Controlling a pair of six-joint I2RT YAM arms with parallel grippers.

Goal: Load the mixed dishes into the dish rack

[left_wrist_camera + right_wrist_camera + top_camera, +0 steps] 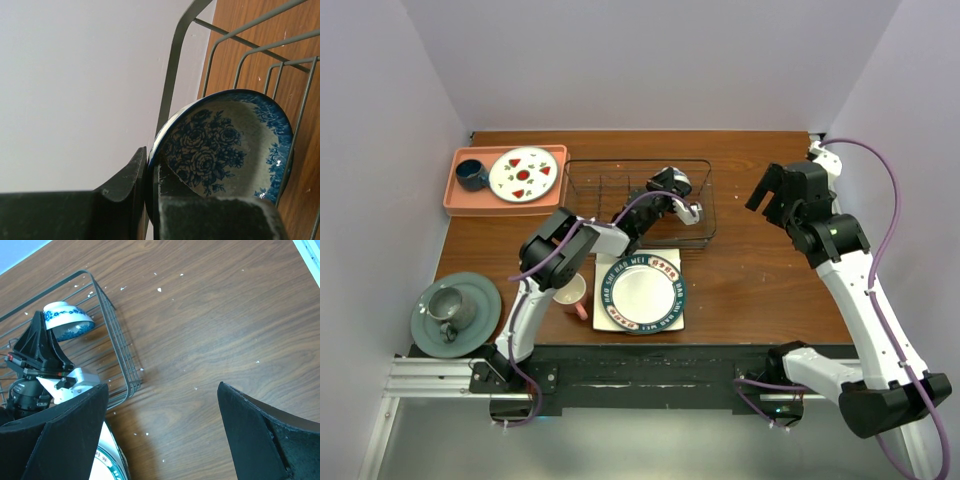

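Left gripper [151, 200], closed on the rim of the bowl [225, 145]. The left wrist view shows one finger [122, 192] outside the rim and the other inside, the blue rose pattern of the bowl's interior, and wires of the rack [175, 65] just behind it. The right wrist view gives the same bowl from outside, tilted, its white underside uppermost, held within the end of the rack nearest the right arm; whether it touches the wires cannot be told. In the top view the left arm reaches across into the rack, and its wrist and gripper hide the bowl almost wholly. The top view shows the square plate [667, 263] just in front of the rack, with the lettered plate [642, 288] lying on it. It also shows the pink mug [573, 293] beside them under the left arm, and the green plate [485, 300] well to the left, bearing a grey object too unclear to name. The right wrist view cuts the lettered plate to a sliver at its lower edge. Right gripper [162, 390], jaws wide apart and holding nothing, hangs over bare table [210, 315] beside the rack, well apart from the bowl.
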